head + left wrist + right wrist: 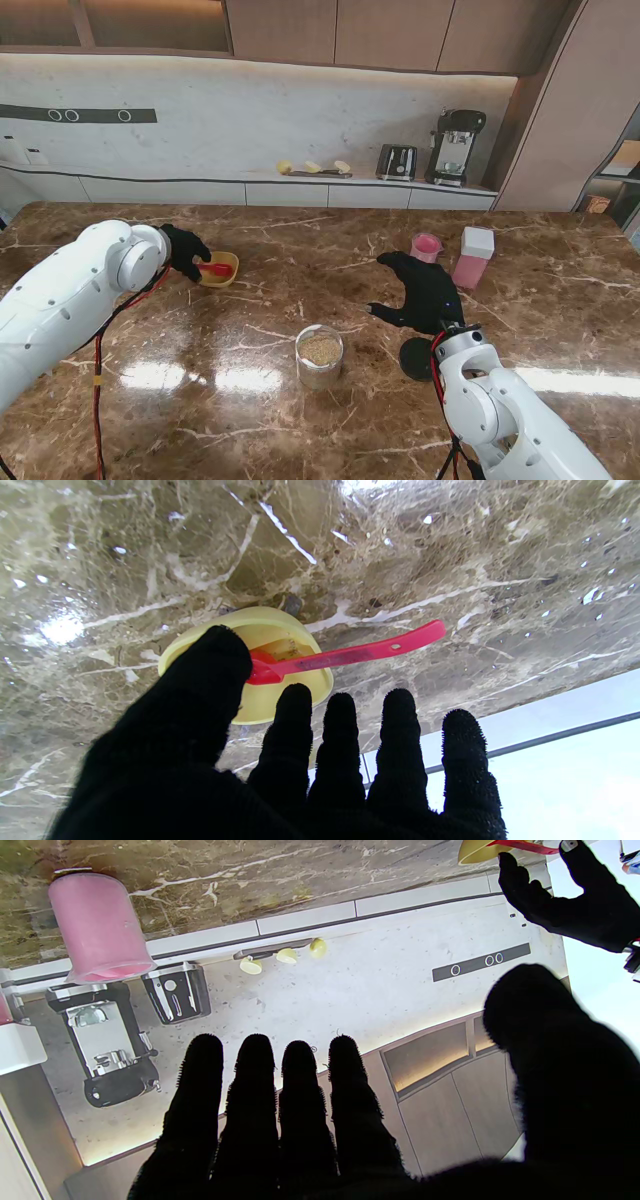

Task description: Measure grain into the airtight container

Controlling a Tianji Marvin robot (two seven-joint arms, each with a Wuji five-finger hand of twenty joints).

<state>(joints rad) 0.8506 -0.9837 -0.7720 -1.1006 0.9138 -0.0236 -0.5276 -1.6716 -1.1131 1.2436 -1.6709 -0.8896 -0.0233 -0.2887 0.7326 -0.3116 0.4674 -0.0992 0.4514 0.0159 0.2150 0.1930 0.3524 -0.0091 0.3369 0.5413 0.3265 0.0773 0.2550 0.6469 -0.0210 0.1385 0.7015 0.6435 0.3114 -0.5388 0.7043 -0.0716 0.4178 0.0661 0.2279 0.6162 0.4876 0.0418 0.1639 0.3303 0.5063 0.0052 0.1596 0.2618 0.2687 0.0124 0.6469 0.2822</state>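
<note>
Clearly the left hand (183, 250) is the nearer one: fingers spread and holding nothing, it sits just beside the yellow bowl (226, 272), which lies at its three o'clock. The red scoop (345, 656) rests in the bowl, its handle overhanging the rim. The right hand (425, 290), also spread and empty, hovers well apart, the grain jar (319, 355) at its eight o'clock.

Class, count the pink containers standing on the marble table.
2: a round pink cup and a taller pink container with a white lid just right of it, both beyond the right hand.
</note>
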